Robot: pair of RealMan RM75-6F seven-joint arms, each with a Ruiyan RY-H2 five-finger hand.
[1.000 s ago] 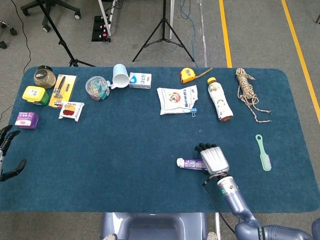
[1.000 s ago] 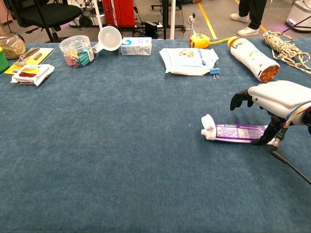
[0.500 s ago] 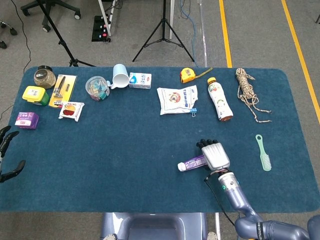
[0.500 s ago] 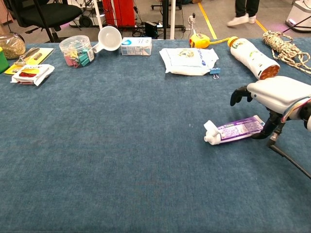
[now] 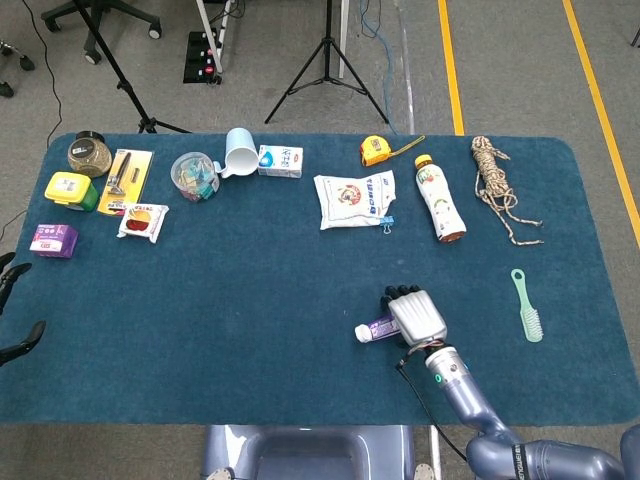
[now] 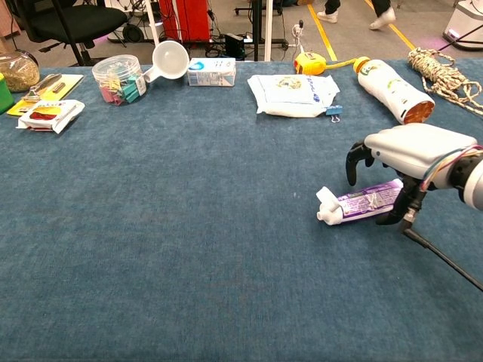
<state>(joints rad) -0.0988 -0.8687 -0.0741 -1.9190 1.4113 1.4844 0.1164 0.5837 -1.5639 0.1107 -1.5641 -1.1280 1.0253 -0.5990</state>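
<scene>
Much open cloth (toothpaste tube (image 6: 361, 204)) leftward

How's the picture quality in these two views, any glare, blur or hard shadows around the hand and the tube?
Head view: even overhead light, sharp throughout, only a faint shadow beside the right hand, which covers most of the toothpaste tube. Chest view: also sharp on the table, with a soft shadow under the tube and mild shine on the hand's white shell; the walking feet at the top edge are slightly blurred.

left hand (image 5: 12, 318) cut off; toothpaste tube (image 6: 362, 204) half-hidden
</scene>
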